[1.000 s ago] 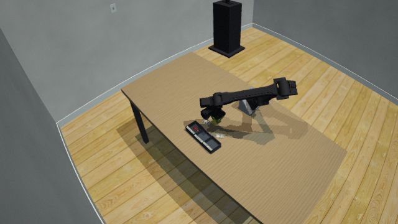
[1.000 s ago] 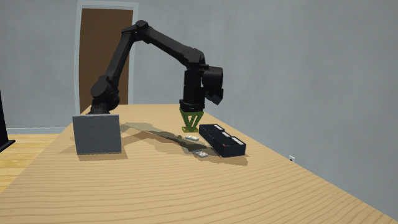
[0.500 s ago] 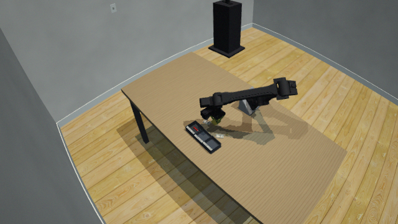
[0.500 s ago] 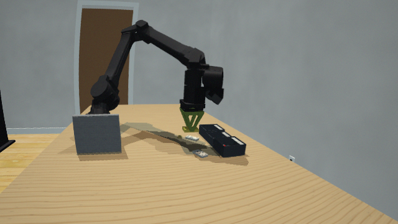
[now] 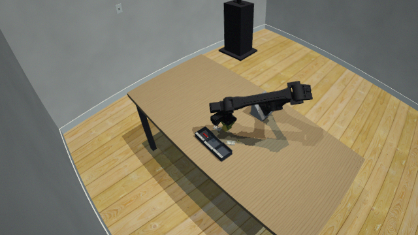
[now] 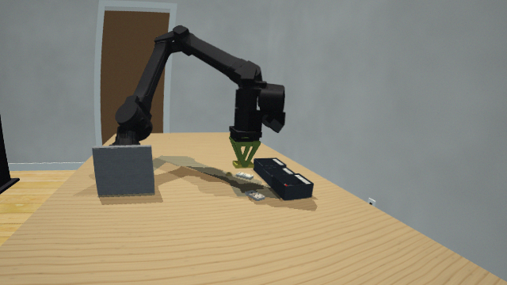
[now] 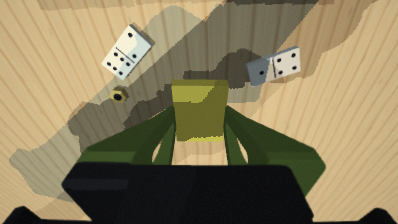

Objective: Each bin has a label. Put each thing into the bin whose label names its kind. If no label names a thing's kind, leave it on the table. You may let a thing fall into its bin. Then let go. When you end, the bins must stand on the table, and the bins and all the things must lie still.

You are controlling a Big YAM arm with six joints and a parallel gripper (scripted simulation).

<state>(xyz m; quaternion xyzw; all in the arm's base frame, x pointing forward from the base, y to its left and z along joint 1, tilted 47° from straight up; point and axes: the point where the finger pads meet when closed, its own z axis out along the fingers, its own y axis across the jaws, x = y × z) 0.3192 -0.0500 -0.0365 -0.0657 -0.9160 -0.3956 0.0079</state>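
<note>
My gripper (image 7: 199, 112) has green fingers and is shut on a yellow block (image 7: 199, 111). It holds the block low over the table, just left of the bins in the exterior view (image 6: 243, 157). Two white dominoes lie on the table beyond it, one to the left (image 7: 126, 51) and one to the right, half in shadow (image 7: 274, 66). A small brass nut (image 7: 118, 94) lies beside the left domino. A row of three dark bins (image 6: 283, 178) with white labels stands on the table. A small red thing (image 5: 205, 134) lies in the end bin.
The arm's grey base block (image 6: 123, 169) stands on the table to the left. The bins (image 5: 213, 143) lie close to the table's long edge. A black tower (image 5: 238, 27) stands on the floor beyond the table.
</note>
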